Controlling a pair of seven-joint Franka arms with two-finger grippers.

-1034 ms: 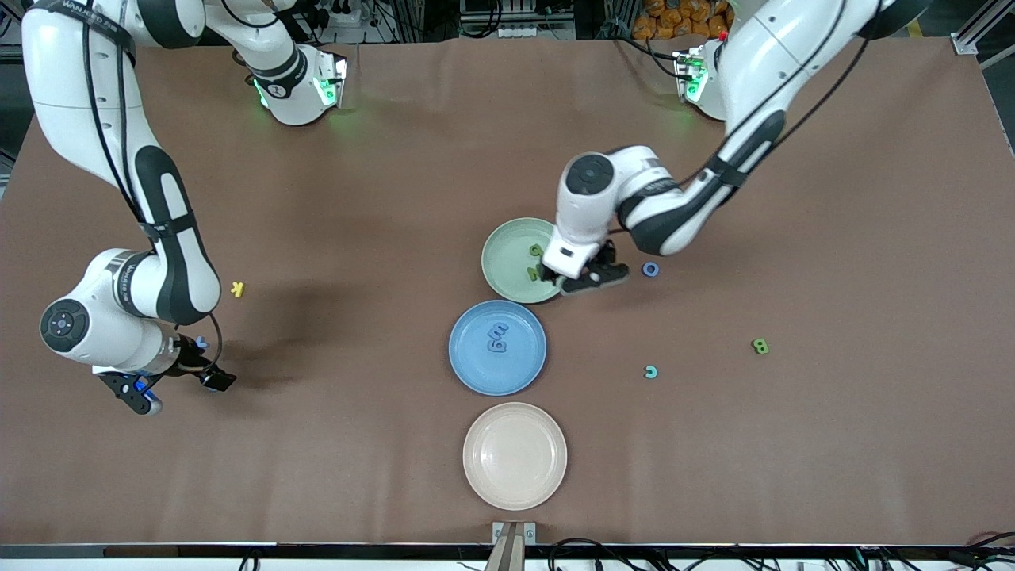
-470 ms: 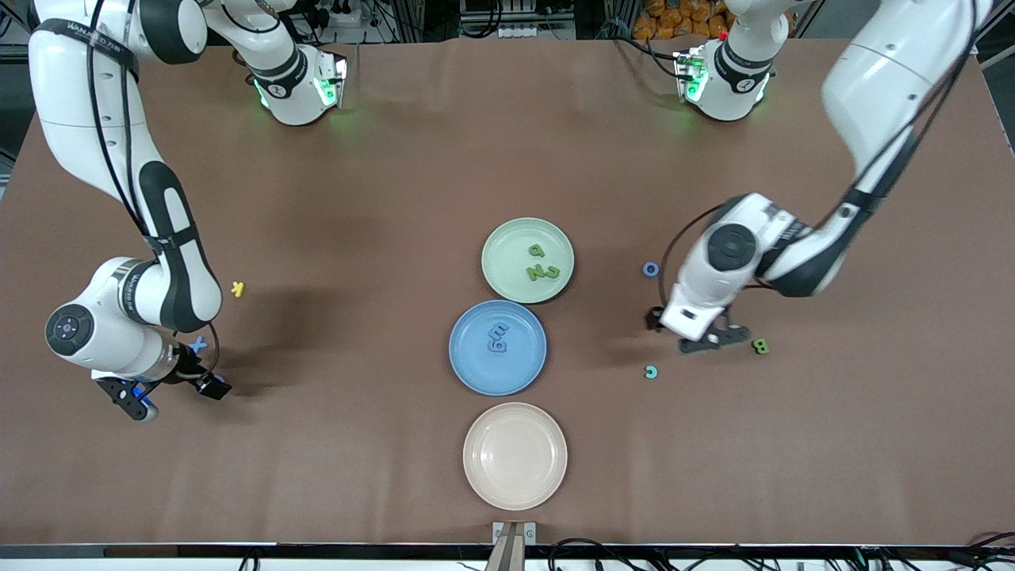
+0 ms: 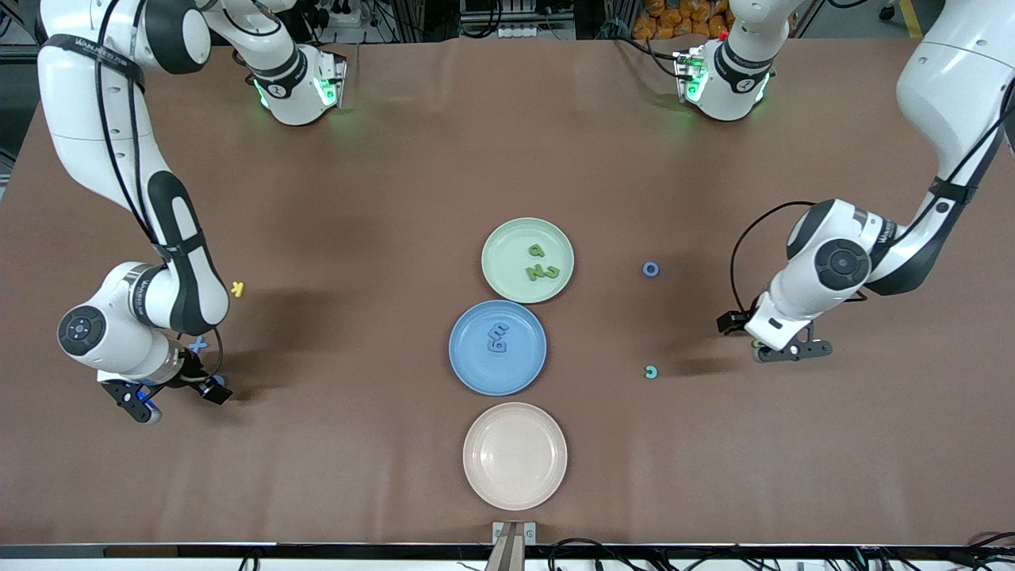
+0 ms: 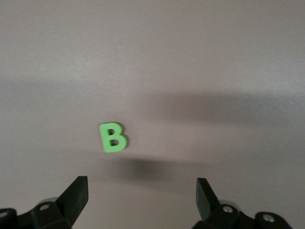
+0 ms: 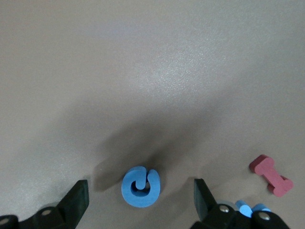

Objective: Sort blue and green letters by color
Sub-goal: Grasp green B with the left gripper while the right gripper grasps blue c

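Green B [image 4: 113,138] lies flat under the left gripper [image 4: 140,181], jaws spread wide, nothing held. B sits off-centre in the gap, close to one finger [image 4: 76,191]. It is well out from the blue plate [image 3: 468,373], toward the left arm's end.

Right gripper [image 3: 178,396] hangs low, also spread wide and empty. It is well out from the blue plate toward the right arm's end. A blue curl letter [image 5: 140,187] lies flat between its fingers.

Risks, as I judge them:
- Left: a straight drop could land one finger on B. That would push or flip it rather than pinch it. Needs centring first.
- Right: the curl is thin and flat, so the pads may slide over it or pinch only an edge. It could then drop on the way to the blue plate.
- The red letter [image 5: 270,175] lies near the curl. A sloppy sweep could drag it along, and it is not for sorting.
- The teal c [image 3: 650,372], between blue plate and B, has an in-between colour. Wrong-plate risk.
- Both arms will head for the stacked plates, so they could crowd each other there.

Counts:
- Plates: 3. Green plate [image 3: 503,238], blue plate, cream plate [image 3: 515,488]; the cream one is empty.
- Greens: about 3 in the green plate, hard to split, plus B loose.
- Blues: 2 in the blue plate. Loose: ring [image 3: 650,269], X [image 3: 198,344], curl.
- Teal c: 1.
- Yellow K [image 3: 237,289]: 1.
- Red letter: 1.
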